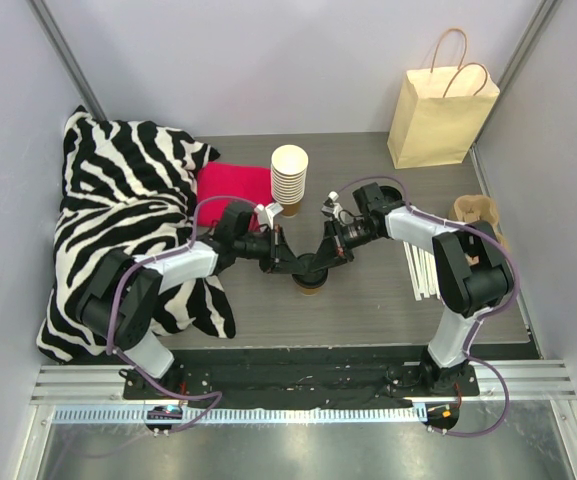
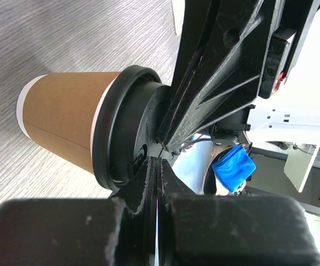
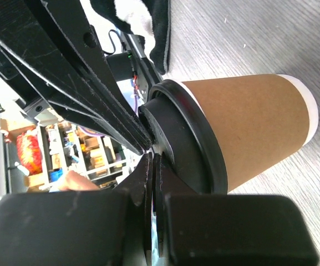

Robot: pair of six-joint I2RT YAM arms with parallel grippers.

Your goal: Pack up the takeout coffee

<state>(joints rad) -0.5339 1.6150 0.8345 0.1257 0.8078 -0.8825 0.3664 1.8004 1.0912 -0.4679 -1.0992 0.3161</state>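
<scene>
The takeout coffee (image 1: 311, 284) stands upright at the middle of the table: a brown paper cup (image 2: 65, 122) (image 3: 248, 127) under a black lid (image 2: 123, 133) (image 3: 187, 144). My left gripper (image 1: 290, 262) (image 2: 157, 166) is shut, with nothing between its fingers, and its tips lie against the top of the lid from the left. My right gripper (image 1: 328, 258) (image 3: 152, 160) is shut too, its tips on the lid from the right. The two sets of fingertips meet over the lid's middle. In each wrist view the other arm's fingers (image 2: 215, 72) (image 3: 76, 72) cross the frame.
A tan paper bag (image 1: 438, 110) with handles stands at the back right. A stack of cream cups (image 1: 289, 180) rises just behind the coffee, beside a red cloth (image 1: 233, 185). Zebra-striped fabric (image 1: 128, 220) covers the left side. A brown cup carrier (image 1: 476, 212) and white sticks (image 1: 423, 265) lie right.
</scene>
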